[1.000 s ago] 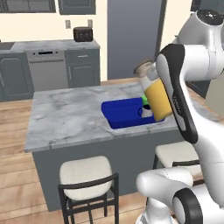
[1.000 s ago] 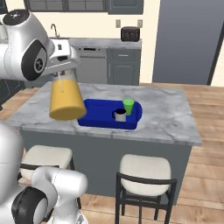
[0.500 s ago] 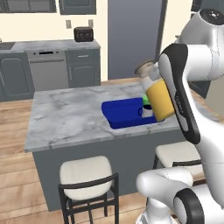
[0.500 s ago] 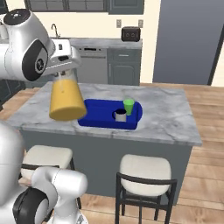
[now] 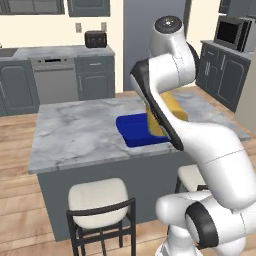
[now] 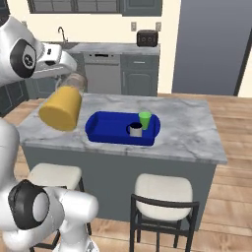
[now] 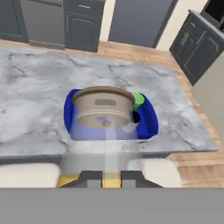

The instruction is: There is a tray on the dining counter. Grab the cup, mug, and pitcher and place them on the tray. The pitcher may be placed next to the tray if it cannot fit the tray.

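Jaws (image 7: 104,177) still clamp pitcher (image 6: 60,109); camera shifted.

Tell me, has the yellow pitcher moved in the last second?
Yes. In the right base view the pitcher has drifted slightly left, away from the tray.

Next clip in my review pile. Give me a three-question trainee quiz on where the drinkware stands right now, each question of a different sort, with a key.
1. True or false: the green cup stands inside the blue tray.
2. What is the gripper holding? A. the mug B. the pitcher C. nothing
3. Fill in: the mug sits in the tray right beside the ____.

Key: 1. True. 2. B, the yellow pitcher, carried tilted above the dining counter, left of the tray in the right base view. 3. cup.
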Robot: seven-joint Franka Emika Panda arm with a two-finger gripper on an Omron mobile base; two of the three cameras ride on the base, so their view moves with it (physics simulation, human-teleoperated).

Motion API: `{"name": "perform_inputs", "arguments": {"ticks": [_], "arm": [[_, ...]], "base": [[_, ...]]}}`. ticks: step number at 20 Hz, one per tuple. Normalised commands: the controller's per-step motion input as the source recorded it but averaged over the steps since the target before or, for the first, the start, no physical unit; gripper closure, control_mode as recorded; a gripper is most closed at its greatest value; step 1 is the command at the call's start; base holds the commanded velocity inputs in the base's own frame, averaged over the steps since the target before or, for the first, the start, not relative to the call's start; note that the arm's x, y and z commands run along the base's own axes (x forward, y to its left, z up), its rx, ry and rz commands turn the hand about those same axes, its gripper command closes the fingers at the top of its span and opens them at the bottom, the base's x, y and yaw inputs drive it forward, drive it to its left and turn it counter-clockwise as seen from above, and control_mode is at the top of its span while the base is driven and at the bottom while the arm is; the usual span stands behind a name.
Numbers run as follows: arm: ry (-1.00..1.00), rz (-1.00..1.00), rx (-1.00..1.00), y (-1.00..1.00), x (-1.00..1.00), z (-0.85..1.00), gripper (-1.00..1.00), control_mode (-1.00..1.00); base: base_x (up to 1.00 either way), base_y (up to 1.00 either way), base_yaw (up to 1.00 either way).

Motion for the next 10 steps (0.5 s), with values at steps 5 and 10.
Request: {"name": "perform_inputs", "arguments": {"ticks": [5,10], "arm": [[0.0,-0.54,0.0,0.63,0.85,-0.04,1.0,-1.0],[0.0,-0.56,0.0,0.29,0.65,0.0,1.0,-1.0]], "base": [[0.0,0.0,0.0],[0.0,0.0,0.0]]}}
